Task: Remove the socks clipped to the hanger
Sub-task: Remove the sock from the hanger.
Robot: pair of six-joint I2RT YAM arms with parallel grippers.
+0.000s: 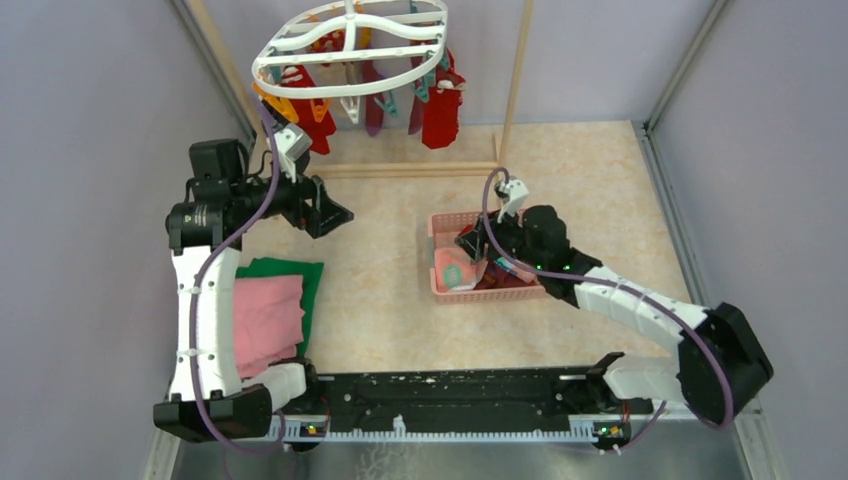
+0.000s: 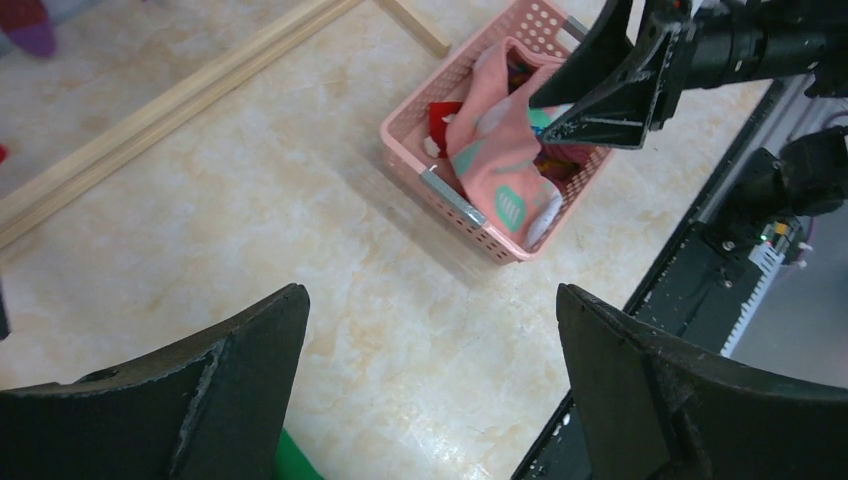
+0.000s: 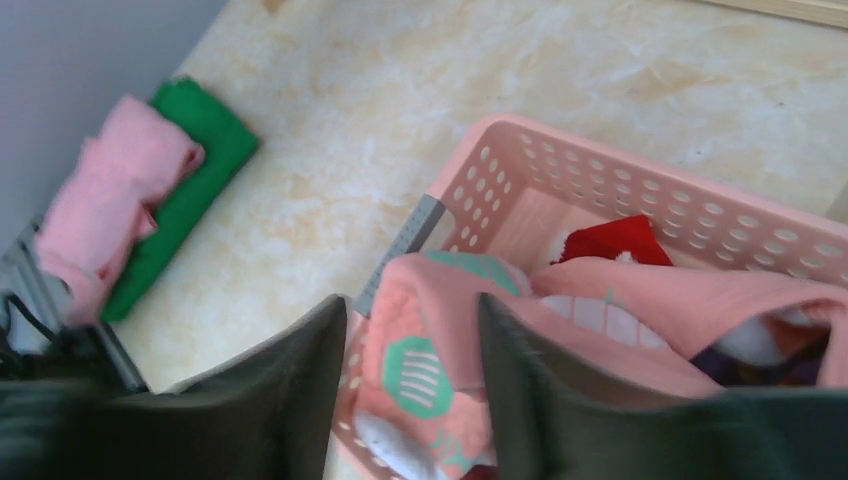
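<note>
The right tool point(image 3: 410, 312), fingers apart, hovers over the pink sock point(image 3: 420, 375), which lies inside the basket point(image 3: 620, 190). The left tool point(image 2: 430, 295) stands wide apart, empty. The red socks point(image 1: 440, 115) hang on the hanger point(image 1: 350, 45) above the far edge.

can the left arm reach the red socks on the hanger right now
Probably yes: the left tool is open and empty, close to the hanger, with nothing between it and the red socks.
</note>
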